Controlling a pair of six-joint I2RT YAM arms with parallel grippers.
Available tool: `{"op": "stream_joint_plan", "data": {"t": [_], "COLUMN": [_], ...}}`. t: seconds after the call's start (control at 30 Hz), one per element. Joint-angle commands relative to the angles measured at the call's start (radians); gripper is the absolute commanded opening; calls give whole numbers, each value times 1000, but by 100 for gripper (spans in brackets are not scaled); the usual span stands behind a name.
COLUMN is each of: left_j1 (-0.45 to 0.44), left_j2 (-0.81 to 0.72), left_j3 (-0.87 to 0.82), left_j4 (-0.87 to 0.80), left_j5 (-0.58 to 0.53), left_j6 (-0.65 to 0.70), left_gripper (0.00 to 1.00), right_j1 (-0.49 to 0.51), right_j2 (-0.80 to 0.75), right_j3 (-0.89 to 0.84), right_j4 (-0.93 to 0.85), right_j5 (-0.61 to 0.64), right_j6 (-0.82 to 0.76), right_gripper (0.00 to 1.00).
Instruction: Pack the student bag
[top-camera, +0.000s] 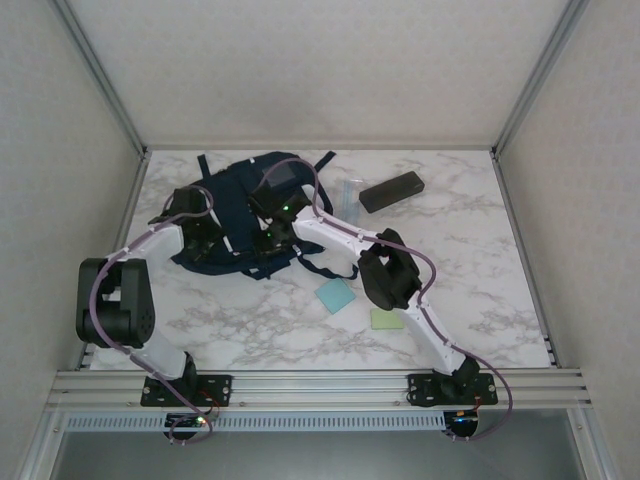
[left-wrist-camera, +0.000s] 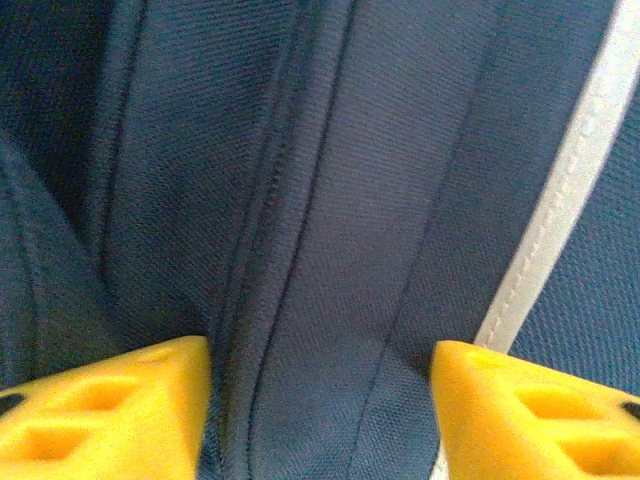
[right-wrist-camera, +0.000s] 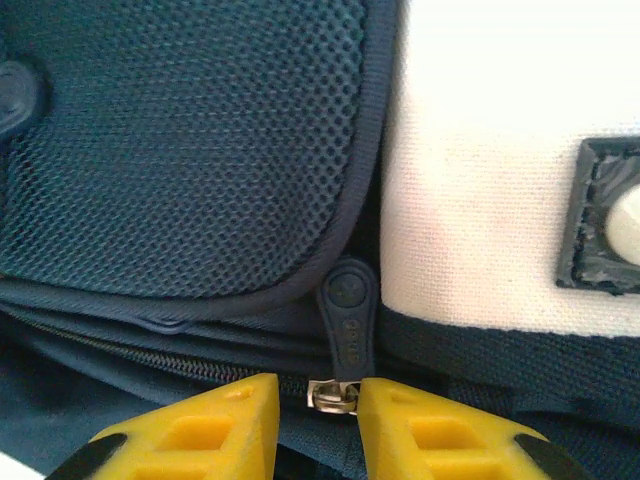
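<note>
While the right claw (right-wrist-camera: 318, 390) pinches the zip slider (right-wrist-camera: 332, 397), slippage threatens.
We locate the student bag (top-camera: 240, 190) at eleven o'clock on the tabletop (top-camera: 450, 260); whether the left claw (left-wrist-camera: 320, 350) grips it we cannot tell, so it may drag.

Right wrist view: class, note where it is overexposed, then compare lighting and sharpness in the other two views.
Right wrist: the pale patch on the student bag is washed out near white, the mesh crisp. Left wrist: weave sharp, white stripe bright. Top external: soft even light on the table, shadows faint.
</note>
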Motion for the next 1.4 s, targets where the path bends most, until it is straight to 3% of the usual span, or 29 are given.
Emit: {"op": "stream_joint_plan", "data": {"t": [0.0,0.2,0.3,0.47,0.53,0.63,0.7,0.77,0.83,0.93,1.0,1.2,1.37], "left_j1": [5,2,-1,-18,-24,-31,-30,-31,-31,-31,-31,-35,-35], "left_j2": [28,21,24,18,14,14,19,24,28,33,39,48,48], "left_j3": [-27,-66,-80,-82,-81,-78,-80,-86,-97,-112,-115,-96,-88], "left_j4": [51,57,61,60,59,57,62,72,88,116,129,139,137], "left_j5": [54,57,62,69,68,70,71,69,63,51,46,55,56], "left_j6": [-17,-16,-21,-27,-29,-33,-42,-57,-78,-113,-129,-143,-143], "left_gripper": [48,43,43,43,43,43,43,43,43,44,44,45,45], "right_j1": [4,3,3,12,13,3,-12,-30,-44,-45,-49,-58,-36], "right_j2": [22,38,64,180,209,227,191,102,-35,-204,-243,-201,-221], "right_j3": [31,54,79,197,213,229,185,50,-169,-462,-565,-620,-684], "right_j4": [-4,-2,33,-18,-41,-79,-52,66,291,617,770,963,1084], "right_j5": [146,309,286,253,299,338,292,218,149,139,129,2,29], "right_j6": [30,46,23,34,58,122,177,245,311,363,380,392,312], "right_gripper": [28,34,38,34,24,0,0,0,0,0,0,0,0]}}
